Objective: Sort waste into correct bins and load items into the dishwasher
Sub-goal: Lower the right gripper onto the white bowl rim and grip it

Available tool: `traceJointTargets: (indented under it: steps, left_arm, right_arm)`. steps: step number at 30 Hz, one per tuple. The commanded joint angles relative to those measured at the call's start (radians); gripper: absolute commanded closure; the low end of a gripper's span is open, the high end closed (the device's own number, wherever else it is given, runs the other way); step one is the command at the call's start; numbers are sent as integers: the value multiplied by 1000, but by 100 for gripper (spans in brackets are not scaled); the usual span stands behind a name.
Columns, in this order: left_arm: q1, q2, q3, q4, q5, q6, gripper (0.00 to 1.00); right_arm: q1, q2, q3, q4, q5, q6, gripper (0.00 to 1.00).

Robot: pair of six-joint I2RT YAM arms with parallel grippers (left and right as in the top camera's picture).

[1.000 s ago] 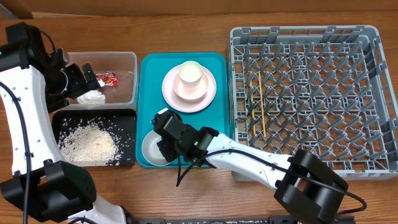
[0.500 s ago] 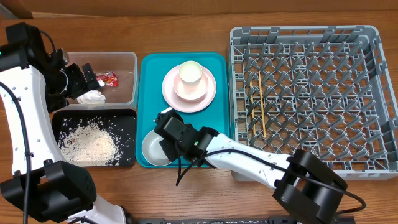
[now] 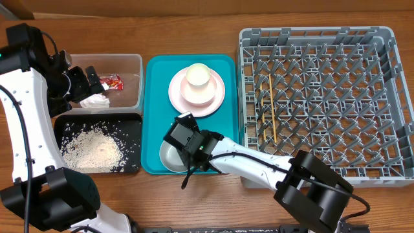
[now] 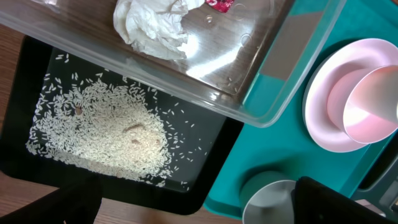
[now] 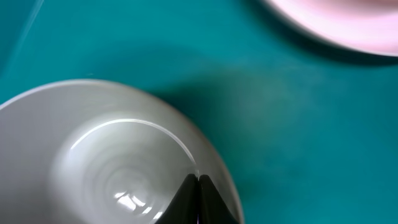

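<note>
Overhead: compared with a second ago, the right gripper (image 3: 176,151) has slid slightly right, and the small white bowl (image 3: 165,159) under it on the flat teal tray (image 3: 155,65) also sits a bit further right. The left arm is unchanged. The right arm lies low across the front of the wooden counter (image 3: 194,39), wrist tipped down onto the bowl, jaws closed tight. The left gripper (image 3: 81,85) hangs over the left end of the clear rectangular plastic tub (image 3: 132,61), jaws wide, holding nothing. A crumpled white paper napkin (image 3: 96,101) and a red shiny wrapper (image 3: 113,82) lie in the tub. Loose white rice (image 3: 90,149) is heaped in the shallow black tray (image 3: 132,120). The pink round plate (image 3: 178,100), with the small pink cup (image 3: 198,76) stacked on it, sits on the teal tray. Thin wooden chopsticks (image 3: 272,107) lie in the large grey peg rack (image 3: 388,39). Left wrist: tub, rice, plate and bowl all in sight below the spread jaws. Right wrist: the closed jaws' tips sit at the bowl's rim; can't tell if the rim is pinched.
</note>
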Motion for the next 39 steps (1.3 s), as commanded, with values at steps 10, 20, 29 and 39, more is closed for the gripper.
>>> traceJointTargets:
  steps: [10, 20, 29, 39]
  left_arm:
    - [3, -6, 17, 2, -6, -3, 0]
    - [3, -6, 17, 2, -6, -3, 0]
    - [3, -6, 17, 1, -6, -4, 0]
    - [3, -6, 17, 2, -6, -3, 0]
  right_arm:
    - [-19, -135, 47, -159, 134, 164, 95]
    - [24, -311, 63, -114, -201, 145, 54]
    - [32, -251, 40, -59, -354, -13, 39]
    - [45, -141, 40, -24, -333, -58, 0]
